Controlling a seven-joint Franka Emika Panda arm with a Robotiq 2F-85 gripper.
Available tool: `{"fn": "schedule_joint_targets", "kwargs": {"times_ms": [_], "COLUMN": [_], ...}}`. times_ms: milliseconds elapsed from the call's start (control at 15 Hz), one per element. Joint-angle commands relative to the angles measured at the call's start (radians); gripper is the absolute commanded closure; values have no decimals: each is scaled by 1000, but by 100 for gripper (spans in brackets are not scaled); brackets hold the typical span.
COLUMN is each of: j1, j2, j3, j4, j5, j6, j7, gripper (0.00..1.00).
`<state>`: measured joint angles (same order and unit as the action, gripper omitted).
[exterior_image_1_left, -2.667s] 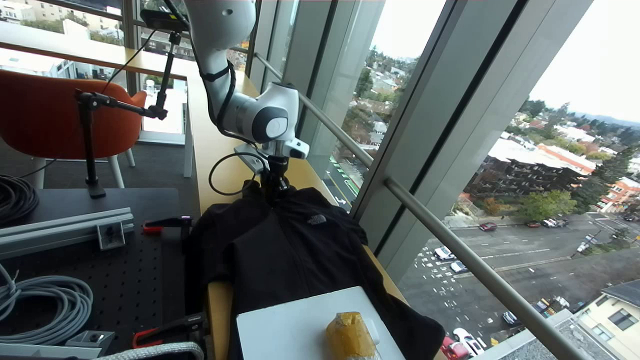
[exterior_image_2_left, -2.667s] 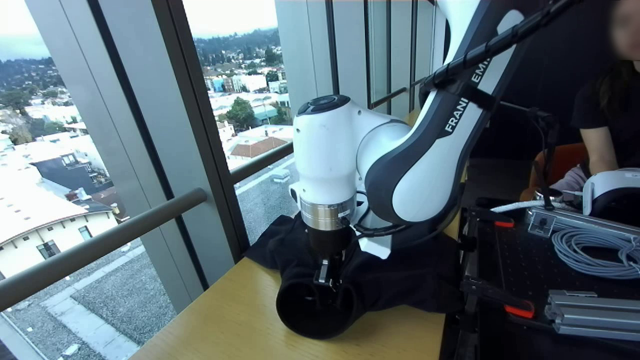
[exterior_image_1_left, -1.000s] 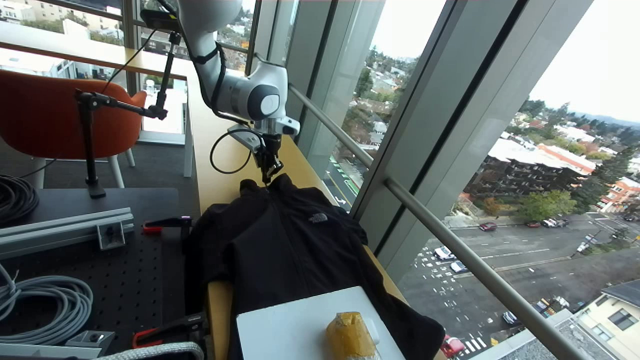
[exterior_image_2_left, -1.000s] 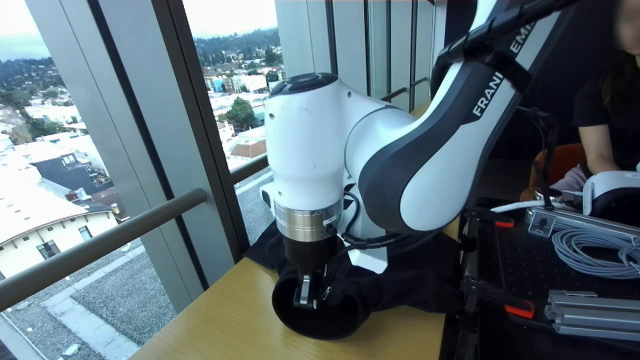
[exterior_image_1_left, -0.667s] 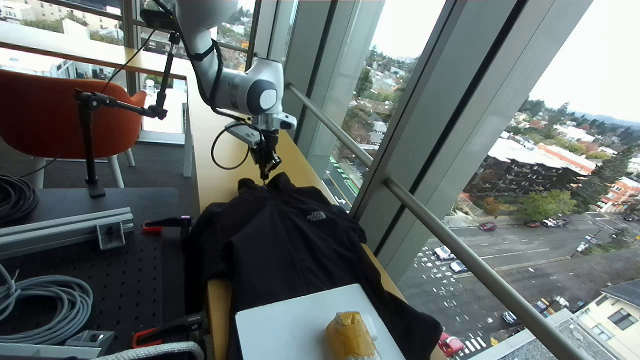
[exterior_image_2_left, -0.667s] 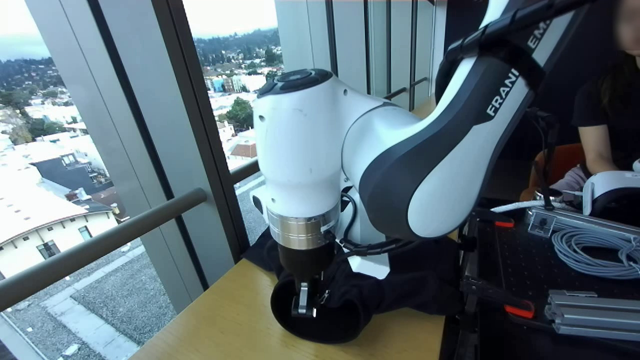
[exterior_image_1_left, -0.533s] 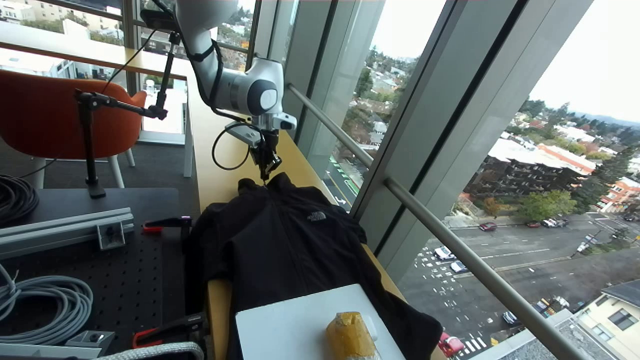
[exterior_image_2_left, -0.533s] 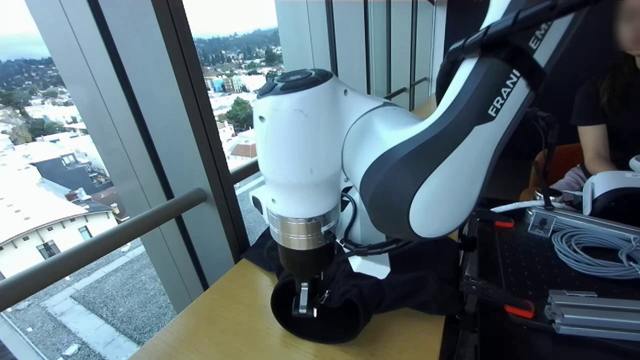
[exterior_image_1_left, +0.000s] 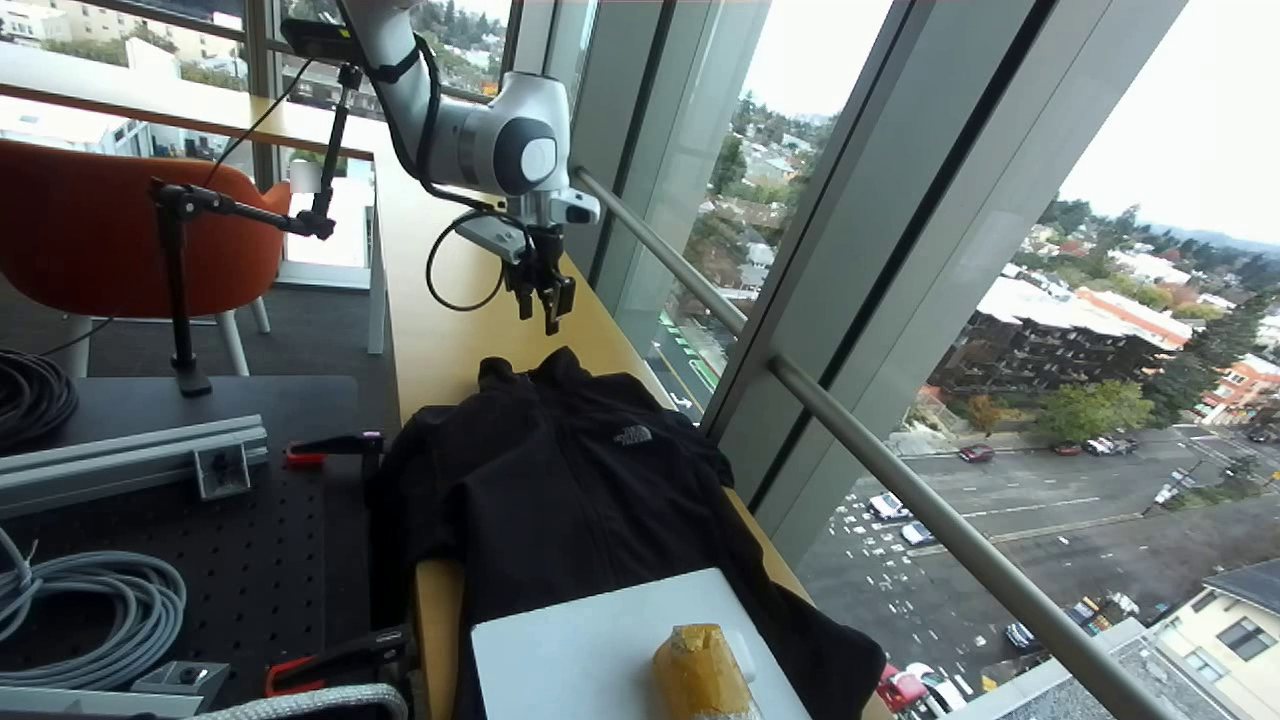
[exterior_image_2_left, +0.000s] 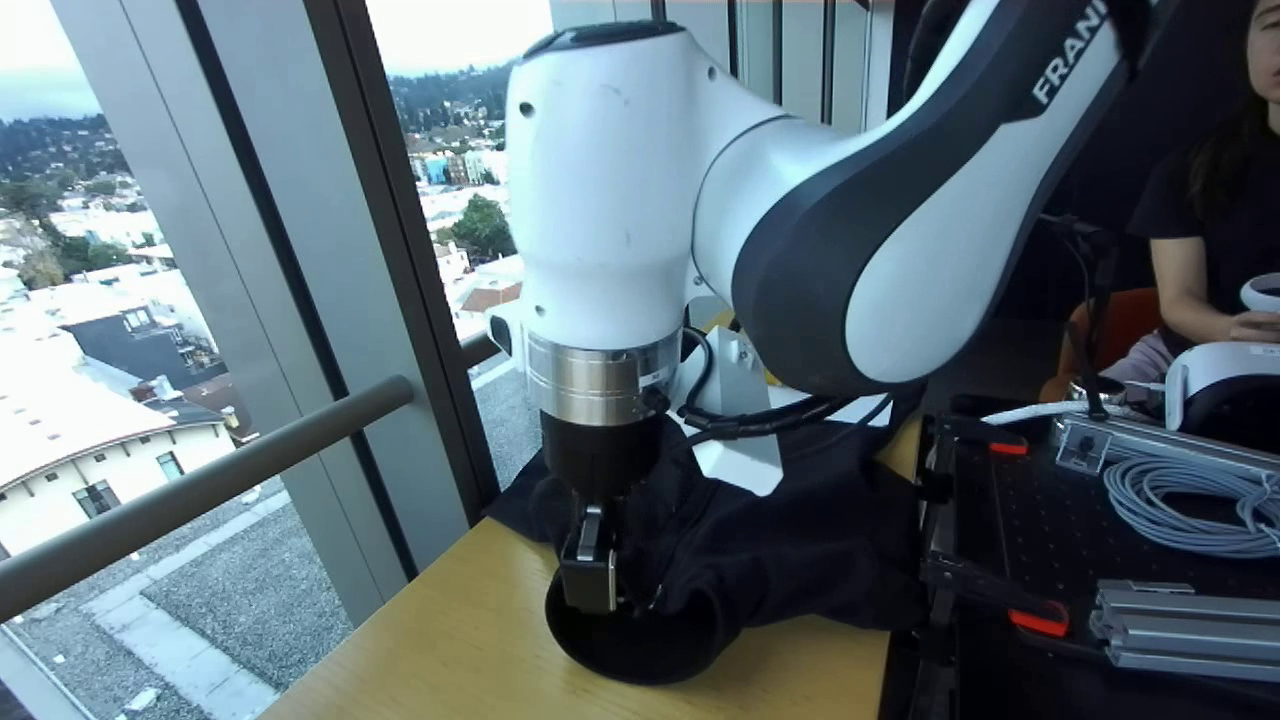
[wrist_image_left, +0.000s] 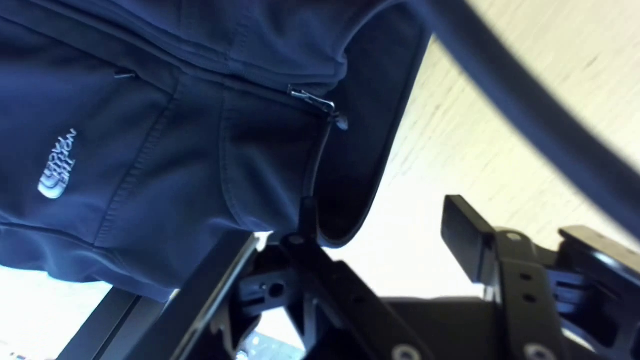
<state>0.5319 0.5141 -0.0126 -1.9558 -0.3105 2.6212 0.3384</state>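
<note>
A black zip-front jacket (exterior_image_1_left: 570, 500) with a white chest logo lies on the wooden table; it shows in an exterior view (exterior_image_2_left: 810, 560) and in the wrist view (wrist_image_left: 165, 115). Its collar (exterior_image_2_left: 640, 655) stands up as a round opening. The metal zip pull (wrist_image_left: 312, 100) sits at the collar's top edge in the wrist view. My gripper (exterior_image_1_left: 538, 322) is open and empty, above the table just beyond the collar. In the wrist view the gripper (wrist_image_left: 378, 215) has its fingers wide apart, with bright tabletop between them. One fingertip overlaps the collar edge in that view; I cannot tell contact.
A white flat panel (exterior_image_1_left: 570, 640) with a yellow-wrapped block (exterior_image_1_left: 702, 670) lies on the jacket's lower part. A window rail (exterior_image_1_left: 960, 520) runs beside the wooden table (exterior_image_2_left: 450, 630). A black pegboard (exterior_image_1_left: 270, 540) with clamps, cable coils and aluminium profile adjoins it. A person (exterior_image_2_left: 1215, 230) sits nearby.
My gripper was at the collar with its fingers together. It has since risen off the collar and opened. The person's hand now holds a white device higher.
</note>
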Motion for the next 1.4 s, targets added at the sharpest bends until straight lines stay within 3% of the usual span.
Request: {"fn": "schedule_joint_targets", "kwargs": {"times_ms": [0, 333, 600, 1333], "j1": [-51, -187, -282, -405], "j2": [-181, -417, -572, -818], "j3": [34, 103, 112, 58], "j4": [-169, -374, -469, -583], "j5": [9, 112, 176, 217], "j6": [-51, -154, -241, -322], "j7": [-10, -112, -227, -454], "gripper": [3, 0, 0, 0]}}
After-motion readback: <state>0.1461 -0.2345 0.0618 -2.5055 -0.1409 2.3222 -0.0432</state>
